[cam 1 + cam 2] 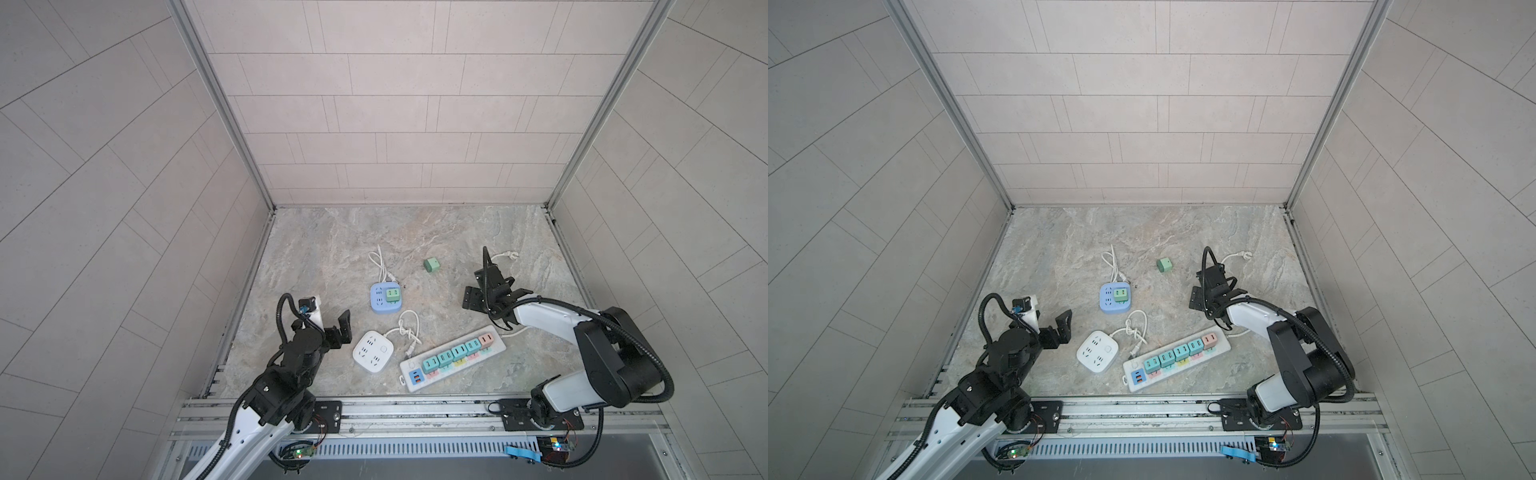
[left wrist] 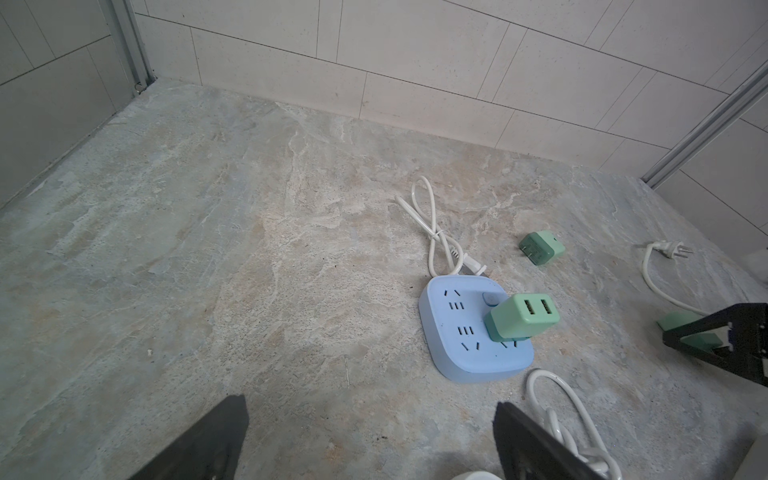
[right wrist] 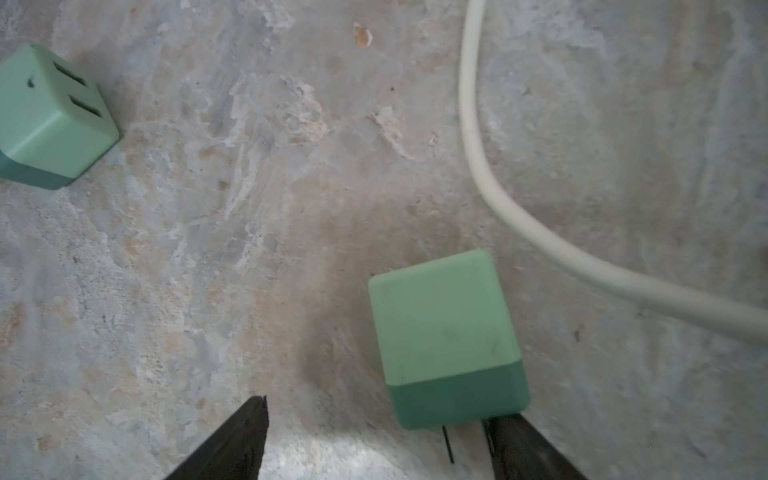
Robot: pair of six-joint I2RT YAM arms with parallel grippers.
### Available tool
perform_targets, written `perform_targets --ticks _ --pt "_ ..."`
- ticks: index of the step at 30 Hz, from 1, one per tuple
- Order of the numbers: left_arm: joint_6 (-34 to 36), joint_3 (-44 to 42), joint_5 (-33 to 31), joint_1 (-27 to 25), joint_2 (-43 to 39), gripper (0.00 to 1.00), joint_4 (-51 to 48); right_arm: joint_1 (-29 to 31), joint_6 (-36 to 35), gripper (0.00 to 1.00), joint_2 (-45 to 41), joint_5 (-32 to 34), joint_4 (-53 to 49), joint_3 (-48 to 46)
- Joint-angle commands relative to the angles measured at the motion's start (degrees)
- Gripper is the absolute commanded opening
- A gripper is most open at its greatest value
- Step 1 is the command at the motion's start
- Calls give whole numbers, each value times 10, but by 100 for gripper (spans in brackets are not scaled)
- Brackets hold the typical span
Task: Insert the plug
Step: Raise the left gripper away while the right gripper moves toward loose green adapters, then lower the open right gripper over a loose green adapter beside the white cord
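Note:
A green plug (image 3: 446, 328) lies on its side on the stone table, prongs pointing back toward my right gripper (image 3: 374, 411). That gripper is open and low over the table. The plug rests just ahead of one fingertip (image 3: 511, 440), not between the jaws. In both top views the arm hides this plug. A second loose green plug (image 1: 432, 264) lies farther back. A third green plug (image 1: 392, 294) sits in the blue socket cube (image 1: 380, 305). My left gripper (image 1: 328, 322) hangs open and empty at the left, above bare table (image 2: 370, 415).
A white socket cube (image 1: 373, 351) with a knotted cord sits near the front. A long white power strip (image 1: 415, 380) carries several teal and pink plugs. Its white cord (image 3: 498, 208) curves past the right gripper. Walls enclose three sides.

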Motion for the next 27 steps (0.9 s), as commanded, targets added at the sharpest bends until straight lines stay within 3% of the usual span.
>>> perform_targets --ticks 1,10,18,27 --pt "-11 3 -3 -1 2 100 12 20 -2 83 24 9 7 34" --pt "-11 3 5 -1 -1 100 13 41 -8 80 99 47 -20 125" --pt "-8 1 5 -1 3 100 19 45 -23 83 24 118 -50 92" --pt "-8 3 11 -1 6 100 19 26 -14 86 -32 115 -48 44"
